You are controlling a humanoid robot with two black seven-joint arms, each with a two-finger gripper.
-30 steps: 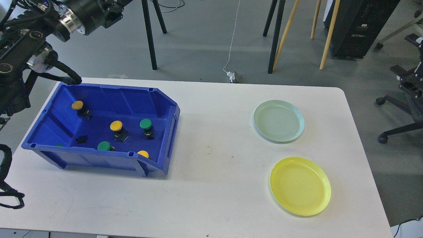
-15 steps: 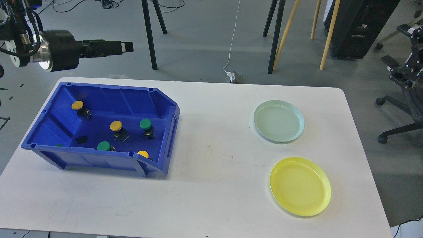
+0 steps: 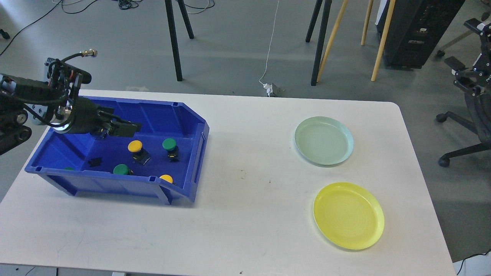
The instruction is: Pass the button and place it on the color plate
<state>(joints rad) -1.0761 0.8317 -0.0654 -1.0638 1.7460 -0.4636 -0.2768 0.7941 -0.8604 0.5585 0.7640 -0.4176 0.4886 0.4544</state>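
Note:
Several buttons lie in the blue bin (image 3: 193,163): a yellow button (image 3: 134,146), a green button (image 3: 169,144), another green button (image 3: 121,169) and a yellow button (image 3: 166,178) by the front wall. My left gripper (image 3: 128,129) reaches over the bin from the left, just above and left of the first yellow button; its dark fingers cannot be told apart. It hides the bin's back left. The pale green plate (image 3: 323,140) and the yellow plate (image 3: 348,216) lie empty at the right. My right arm's end (image 3: 462,78) shows at the right edge, off the table.
A small black part (image 3: 94,162) lies in the bin, and a green edge (image 3: 69,168) peeks over its front left wall. The white table (image 3: 245,214) is bare between bin and plates. Tripod legs, wooden poles and an office chair stand on the floor beyond.
My left arm has swung down from high above the table's back left, and its gripper is now above the bin, covering the far left yellow button. The right arm shifted slightly.

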